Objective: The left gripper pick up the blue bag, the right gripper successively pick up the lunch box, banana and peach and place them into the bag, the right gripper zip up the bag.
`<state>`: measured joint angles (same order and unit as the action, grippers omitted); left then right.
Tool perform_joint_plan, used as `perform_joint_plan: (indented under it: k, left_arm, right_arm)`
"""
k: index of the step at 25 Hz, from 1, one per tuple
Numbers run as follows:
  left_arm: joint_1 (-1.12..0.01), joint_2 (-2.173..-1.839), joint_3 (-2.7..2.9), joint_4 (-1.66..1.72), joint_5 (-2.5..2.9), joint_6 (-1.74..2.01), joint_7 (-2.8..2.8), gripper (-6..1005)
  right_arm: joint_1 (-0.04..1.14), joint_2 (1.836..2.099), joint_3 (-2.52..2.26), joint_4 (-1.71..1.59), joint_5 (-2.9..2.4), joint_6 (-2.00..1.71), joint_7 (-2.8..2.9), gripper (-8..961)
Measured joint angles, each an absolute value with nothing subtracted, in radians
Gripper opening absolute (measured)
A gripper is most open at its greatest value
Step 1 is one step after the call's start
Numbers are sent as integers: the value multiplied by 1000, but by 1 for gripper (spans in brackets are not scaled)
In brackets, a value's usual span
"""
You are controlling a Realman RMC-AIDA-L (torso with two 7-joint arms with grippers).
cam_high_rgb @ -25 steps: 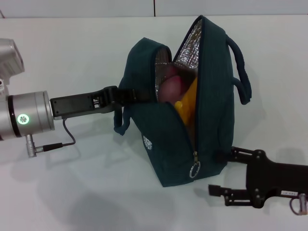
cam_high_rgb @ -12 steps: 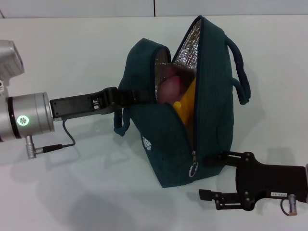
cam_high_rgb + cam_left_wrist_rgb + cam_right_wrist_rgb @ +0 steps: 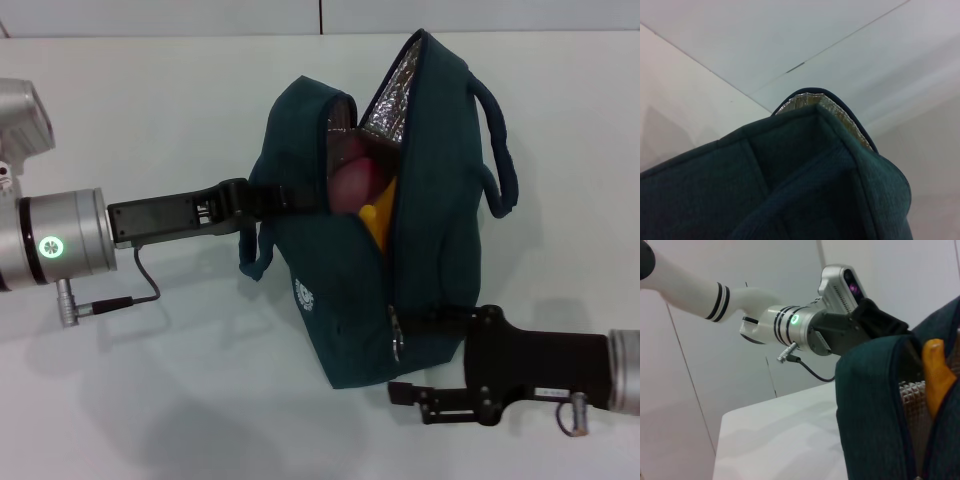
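The blue bag (image 3: 385, 230) stands upright on the white table (image 3: 150, 400), its top gaping open with the silver lining (image 3: 385, 100) showing. Inside the opening sit the peach (image 3: 350, 185) and, just beside it, the banana (image 3: 378, 215), whose tip pokes up at the zipper line in the right wrist view. The lunch box is not visible; it may lie deeper in the bag.

The left gripper (image 3: 262, 203) reaches in from the side and is clamped on the bag's near wall by its strap. The right gripper (image 3: 425, 355) sits low at the bag's front end, its fingers spread, the upper one touching the fabric just beside the zipper pull (image 3: 395, 335), the lower one free above the table. Whether it has the pull is hard to tell.
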<state>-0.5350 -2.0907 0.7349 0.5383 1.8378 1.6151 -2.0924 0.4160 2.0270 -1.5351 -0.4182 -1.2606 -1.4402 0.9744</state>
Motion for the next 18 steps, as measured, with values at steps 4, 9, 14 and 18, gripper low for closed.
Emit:
perform_joint_plan:
  k: [4,9,14,18]
  left_arm:
    - [-535,-2091,735,538,1838,1616,-2092,57]
    - [-531,-2089,736,538,1838,1621,-2092,58]
    - [-529,-2088,736,538,1838,1622,-2092,58]
    - [-531,-2088,736,538,1838,1622,-2092,59]
  right_arm:
    - [431,2027,-1668,-427,-1166,-1384,963,785]
    - [428,2024,-1686,-427,-1150,-1377,959,784]
    - [423,2019,-1663,-426,-1149,-1379,956,785]
    - [427,2019,-1658,-422,-1149,-1375,952,783]
